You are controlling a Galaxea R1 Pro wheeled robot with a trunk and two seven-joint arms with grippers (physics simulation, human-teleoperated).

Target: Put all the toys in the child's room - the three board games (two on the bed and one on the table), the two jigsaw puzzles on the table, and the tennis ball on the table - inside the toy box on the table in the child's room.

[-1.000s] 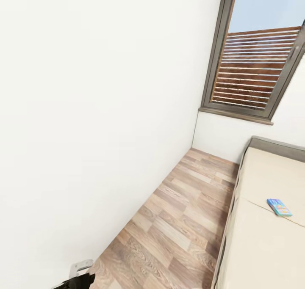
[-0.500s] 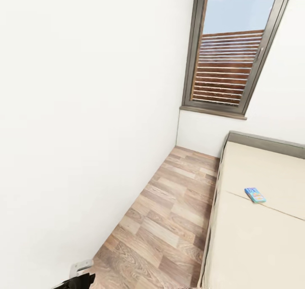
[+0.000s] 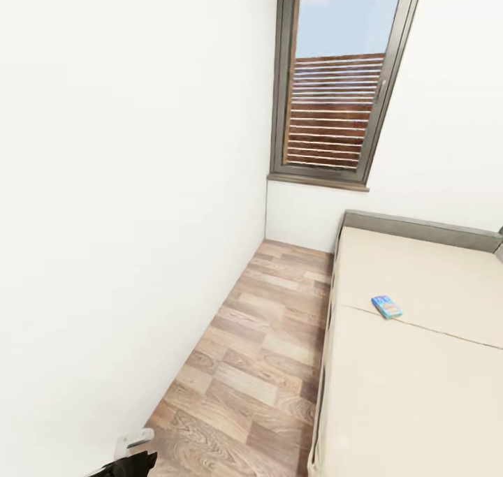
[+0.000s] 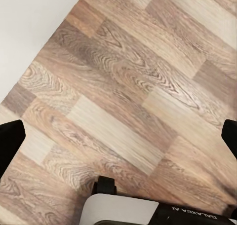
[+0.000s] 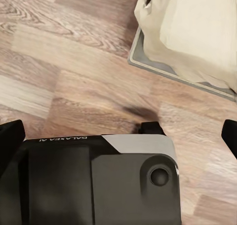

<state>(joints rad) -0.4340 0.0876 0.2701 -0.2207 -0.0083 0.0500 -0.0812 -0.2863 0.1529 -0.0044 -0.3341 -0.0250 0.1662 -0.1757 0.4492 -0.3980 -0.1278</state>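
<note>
Left gripper [image 4: 118, 136] wide, empty, above plank floor [image 3: 258, 365] beside the white wall [image 3: 126, 184]. Right gripper [image 5: 118, 131] wide, empty, near the bed [image 3: 419, 393] corner. Blue board game [image 3: 386, 306] lies flat mid-mattress, well apart from me. Risk, I judge: base clips bed frame; thin box resists pinching.

The robot's body is black and pale grey. In the left wrist view the left pincer [image 4: 118, 141] has two black fingertips [image 4: 10, 143] at the picture's sides, and a black and light grey housing [image 4: 123, 210] with white "GALAXEA" lettering. In the right wrist view the right pincer [image 5: 118, 136] has similar black fingertips [image 5: 11, 136], and its glossy black housing [image 5: 98, 180] has a grey panel, a round button-like part and the same lettering.
</note>
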